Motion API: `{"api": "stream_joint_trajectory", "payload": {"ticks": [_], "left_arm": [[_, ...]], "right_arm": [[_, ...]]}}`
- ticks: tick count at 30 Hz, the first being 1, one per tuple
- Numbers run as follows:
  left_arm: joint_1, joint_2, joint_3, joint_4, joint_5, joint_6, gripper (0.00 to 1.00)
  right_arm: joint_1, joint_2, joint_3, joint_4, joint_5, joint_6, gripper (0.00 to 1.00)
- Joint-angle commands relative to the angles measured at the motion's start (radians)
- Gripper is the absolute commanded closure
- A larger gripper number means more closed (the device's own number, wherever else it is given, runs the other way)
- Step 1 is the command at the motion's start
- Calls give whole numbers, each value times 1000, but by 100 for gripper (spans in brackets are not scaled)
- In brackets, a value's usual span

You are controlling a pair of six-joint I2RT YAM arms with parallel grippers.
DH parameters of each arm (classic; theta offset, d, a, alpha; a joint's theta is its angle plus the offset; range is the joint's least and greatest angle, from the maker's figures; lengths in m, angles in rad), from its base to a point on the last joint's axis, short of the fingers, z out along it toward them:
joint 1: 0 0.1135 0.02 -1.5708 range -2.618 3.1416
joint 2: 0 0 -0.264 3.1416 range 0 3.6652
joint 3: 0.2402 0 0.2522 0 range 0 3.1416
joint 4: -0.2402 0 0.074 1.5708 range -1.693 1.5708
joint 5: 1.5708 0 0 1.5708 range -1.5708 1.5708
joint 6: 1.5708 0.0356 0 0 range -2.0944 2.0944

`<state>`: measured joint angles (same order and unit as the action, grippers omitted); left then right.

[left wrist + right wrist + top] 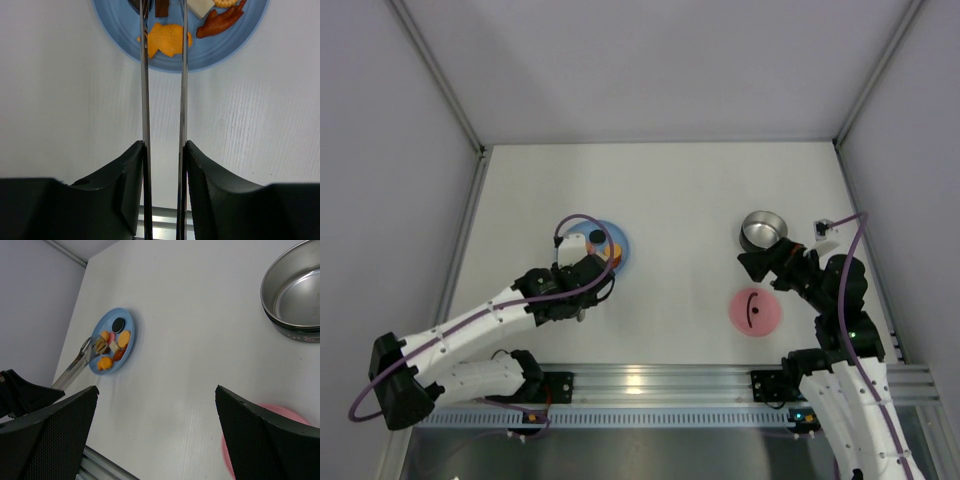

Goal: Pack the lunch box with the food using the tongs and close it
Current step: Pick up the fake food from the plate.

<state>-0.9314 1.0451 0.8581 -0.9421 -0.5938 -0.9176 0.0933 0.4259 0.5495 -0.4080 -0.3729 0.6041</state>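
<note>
My left gripper (164, 145) is shut on the tongs (145, 100), one pad against each slim silver arm. The two arms run forward over the light-blue plate (210, 55); their tips are cut off at the top of the left wrist view. In the right wrist view the tongs (75, 367) end among the food (123, 338) on the plate (127, 320). An orange piece (167, 39) lies between the arms. The steel lunch box (763, 230) stands at the right, its pink lid (755, 312) flat on the table nearer me. My right gripper (765, 268) hovers open between them, holding nothing.
The plate (620, 245) sits left of centre with the left gripper (582, 280) at its near edge. White walls close the table on three sides. An aluminium rail (650, 380) runs along the near edge.
</note>
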Motion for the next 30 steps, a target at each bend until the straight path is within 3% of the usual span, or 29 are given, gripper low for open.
{"api": "stream_joint_trajectory", "payload": {"ticks": [1, 16, 24, 30], "left_arm": [[-4, 3, -4, 39, -38, -3, 58], [-3, 33, -7, 46, -41, -1, 67], [-4, 43, 64, 29, -38, 19, 97], [-4, 75, 238, -21, -60, 74, 100]], "right_arm": [[-15, -3, -3, 63, -18, 0, 0], [-15, 17, 0, 80, -27, -3, 1], [-14, 22, 10, 77, -29, -6, 0], [-17, 24, 10, 69, -29, -13, 1]]}}
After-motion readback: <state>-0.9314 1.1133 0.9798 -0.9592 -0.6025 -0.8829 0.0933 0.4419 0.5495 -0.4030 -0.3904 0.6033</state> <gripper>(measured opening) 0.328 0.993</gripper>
